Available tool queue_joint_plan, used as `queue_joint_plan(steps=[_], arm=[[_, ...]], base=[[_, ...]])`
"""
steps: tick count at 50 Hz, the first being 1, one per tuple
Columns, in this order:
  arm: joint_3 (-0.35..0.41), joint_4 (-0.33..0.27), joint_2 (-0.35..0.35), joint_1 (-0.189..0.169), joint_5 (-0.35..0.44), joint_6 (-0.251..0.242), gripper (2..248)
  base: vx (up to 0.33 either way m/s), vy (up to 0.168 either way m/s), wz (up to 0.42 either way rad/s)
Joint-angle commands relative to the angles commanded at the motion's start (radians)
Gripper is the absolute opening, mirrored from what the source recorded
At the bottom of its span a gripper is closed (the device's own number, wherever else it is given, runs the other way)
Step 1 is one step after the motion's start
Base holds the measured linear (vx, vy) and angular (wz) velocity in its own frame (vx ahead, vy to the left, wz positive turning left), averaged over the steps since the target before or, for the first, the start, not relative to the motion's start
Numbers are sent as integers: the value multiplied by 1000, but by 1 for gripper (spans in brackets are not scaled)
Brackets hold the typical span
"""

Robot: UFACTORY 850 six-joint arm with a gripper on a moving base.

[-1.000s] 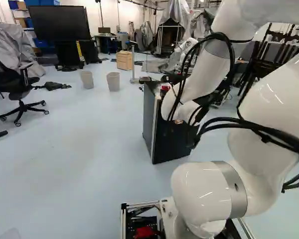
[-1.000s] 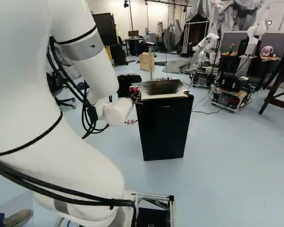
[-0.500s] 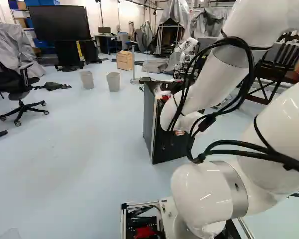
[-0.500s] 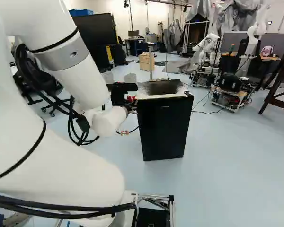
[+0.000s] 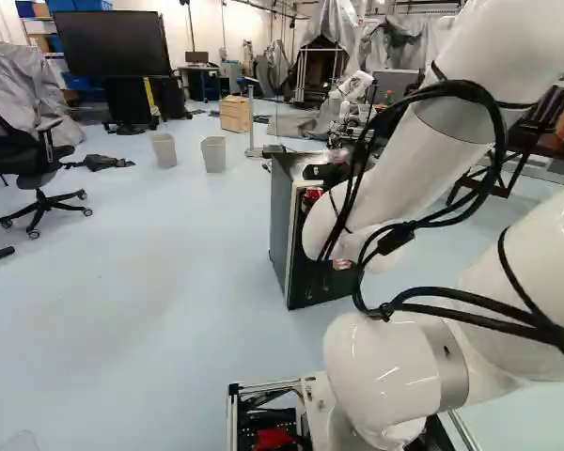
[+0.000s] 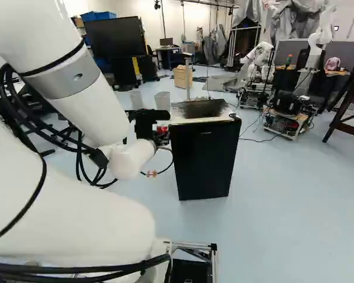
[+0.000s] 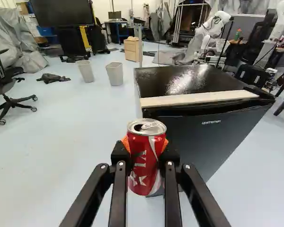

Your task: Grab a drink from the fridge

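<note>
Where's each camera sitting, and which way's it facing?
Left base view: on the base, behind and left of the arm, facing ahead, slightly down; arm right of middle.
Right base view: behind and right of it, facing likewise; arm left of middle.
Wrist view: on the wrist, looking along the hand, shut on a red can.
All three share the fridge and wooden cabinet.

One can (image 7: 143, 163), one fridge (image 6: 204, 159), two bins (image 5: 213, 155), seemingly one wooden cabinet (image 5: 234, 115).

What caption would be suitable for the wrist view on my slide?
The tool grips a red drink can between its orange pads, near the black fridge.
</note>
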Motion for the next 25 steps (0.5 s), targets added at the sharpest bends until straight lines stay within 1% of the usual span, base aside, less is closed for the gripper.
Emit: queue_joint_plan(steps=[25], arm=[[5,2,5,2,-3,0,75]], base=[[0,0,0]])
